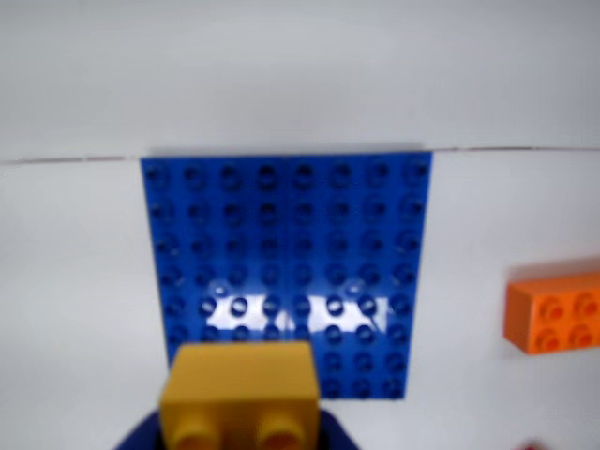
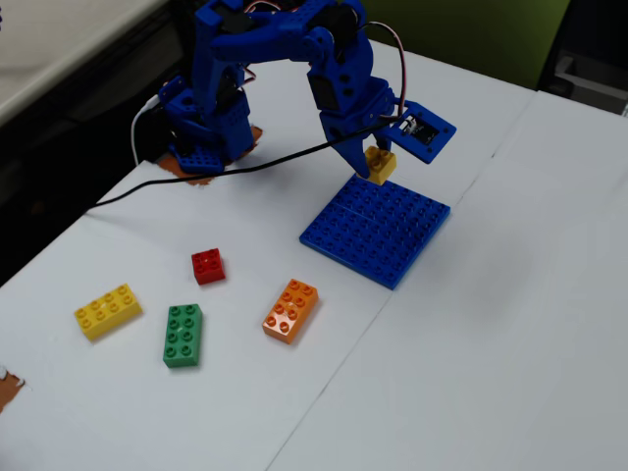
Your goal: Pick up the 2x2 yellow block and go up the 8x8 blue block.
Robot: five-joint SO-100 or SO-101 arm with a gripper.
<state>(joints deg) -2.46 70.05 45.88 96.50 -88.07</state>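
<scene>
My gripper [image 2: 377, 162] is shut on the 2x2 yellow block [image 2: 381, 165], which hangs just above the far edge of the 8x8 blue block [image 2: 378, 231] in the fixed view. In the wrist view the yellow block [image 1: 240, 394] fills the bottom centre between my blue fingers [image 1: 336, 436], with its studs facing the camera. Beyond it lies the flat blue baseplate [image 1: 291, 244], square and studded, with glare near its lower rows. I cannot tell whether the block touches the plate.
On the white table in the fixed view lie an orange brick [image 2: 291, 309], a green brick [image 2: 183, 335], a small red brick [image 2: 208, 266] and a longer yellow brick [image 2: 107, 311]. The orange brick [image 1: 555, 311] shows at the wrist view's right edge. A black cable [image 2: 196, 182] trails left.
</scene>
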